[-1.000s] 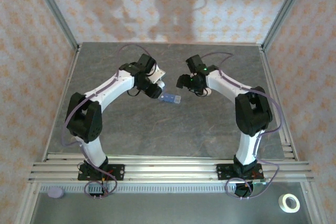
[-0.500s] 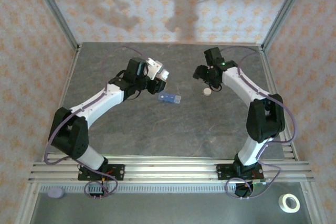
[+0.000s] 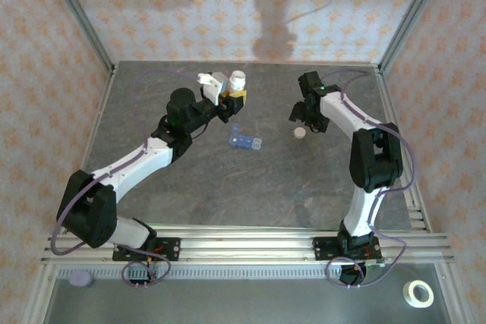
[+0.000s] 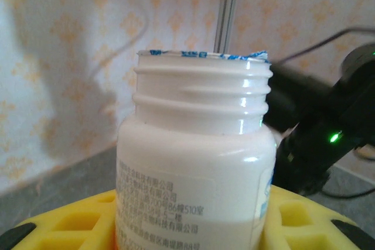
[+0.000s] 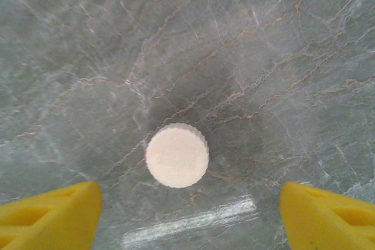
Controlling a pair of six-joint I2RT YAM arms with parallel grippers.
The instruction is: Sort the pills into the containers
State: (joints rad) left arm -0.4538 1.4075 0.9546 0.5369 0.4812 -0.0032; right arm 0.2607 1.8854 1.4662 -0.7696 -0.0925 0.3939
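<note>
Left gripper point(image 3: 234, 96): pinching uncapped bottle point(image 4: 199, 162); holding it upright, well above the table. Right gripper point(image 5: 187, 206): spread, hovering over cap point(image 5: 177, 155).

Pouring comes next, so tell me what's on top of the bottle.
The bottle has its cap off; torn blue-printed foil rims the mouth. Its wall hides the contents.

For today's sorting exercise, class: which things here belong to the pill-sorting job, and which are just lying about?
Job in hand: blue pill organiser; uncapped white bottle; white cap.
Lying about: tape roll; purple disc.
</note>
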